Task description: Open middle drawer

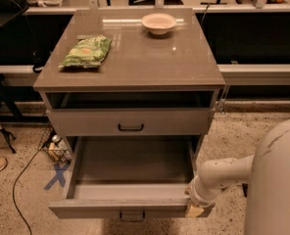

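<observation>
The middle drawer (132,160) of the grey-beige cabinet is pulled far out and shows a plain grey, empty inside. Its flat front (86,210) faces me low in the view, with the small black bar handle (132,216) at centre. My gripper (196,207) is at the drawer's right front corner, at the end of my white arm (228,173), which comes in from the right. The taller-fronted drawer (86,122) above, with its wider handle (131,128), stands shut.
A green snack bag (86,52) and a white bowl (158,22) lie on the cabinet top (150,62). Left of the cabinet are a blue tape cross (57,174), a black cable (22,173) and some small clutter (57,148) on the floor. My white body (277,185) fills the lower right.
</observation>
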`<state>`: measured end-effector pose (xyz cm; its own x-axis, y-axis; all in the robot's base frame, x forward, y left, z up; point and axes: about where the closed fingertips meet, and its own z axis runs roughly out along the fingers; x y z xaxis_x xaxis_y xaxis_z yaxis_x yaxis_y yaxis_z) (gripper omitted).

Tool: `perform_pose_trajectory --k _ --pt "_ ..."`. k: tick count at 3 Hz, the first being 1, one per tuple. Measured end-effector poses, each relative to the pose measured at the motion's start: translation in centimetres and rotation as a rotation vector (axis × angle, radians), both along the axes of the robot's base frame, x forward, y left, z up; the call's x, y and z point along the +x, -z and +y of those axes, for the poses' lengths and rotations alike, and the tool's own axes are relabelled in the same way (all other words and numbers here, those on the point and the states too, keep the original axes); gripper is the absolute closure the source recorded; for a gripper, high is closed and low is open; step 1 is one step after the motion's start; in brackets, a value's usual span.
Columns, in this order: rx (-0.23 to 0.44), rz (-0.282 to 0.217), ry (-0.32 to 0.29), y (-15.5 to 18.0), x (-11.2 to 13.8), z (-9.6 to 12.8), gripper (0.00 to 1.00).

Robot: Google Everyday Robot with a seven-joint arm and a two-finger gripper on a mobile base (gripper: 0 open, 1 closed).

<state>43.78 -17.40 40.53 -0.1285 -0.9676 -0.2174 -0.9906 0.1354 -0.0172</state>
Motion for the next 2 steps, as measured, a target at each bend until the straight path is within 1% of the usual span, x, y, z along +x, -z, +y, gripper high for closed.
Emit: perform_pose_trajectory --k 1,2 --pt "0.000 0.000 0.000 0.00 0.00 0.00 0.00" --pt "0.031 -0.018 -0.015 -0.79 0.15 -0.16 0.00"
